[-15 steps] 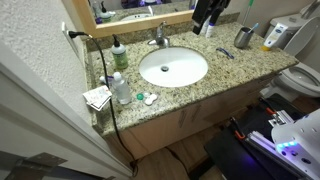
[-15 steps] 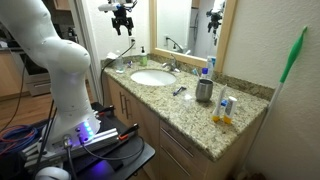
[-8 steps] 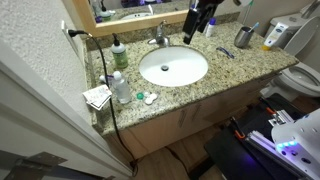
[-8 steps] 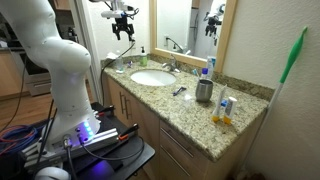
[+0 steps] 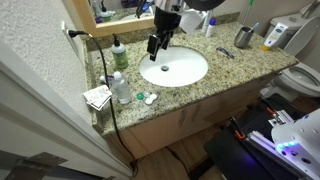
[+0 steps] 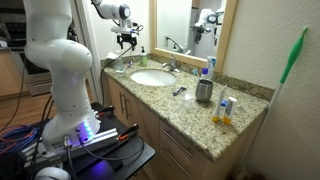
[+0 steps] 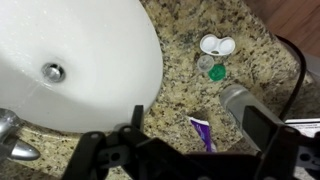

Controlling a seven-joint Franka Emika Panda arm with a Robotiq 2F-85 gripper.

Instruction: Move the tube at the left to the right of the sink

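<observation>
Tube (image 5: 117, 53) standing upright at the back of the counter (image 5: 215, 78), beside the sink (image 5: 173, 67), untouched.
The gripper (image 5: 154, 44) is hovering over the sink's rim, apart from the tube; in the wrist view its jaws are standing wide apart, gripping nothing. That view is cutting the tube out altogether, showing part of the basin, the faucet, a white lens case (image 7: 215, 44), a green cap, a black cable, a purple-striped item (image 7: 203, 130) half hidden by the gripper, and a blurred grey shape (image 7: 235, 98) too soft to identify.
</observation>
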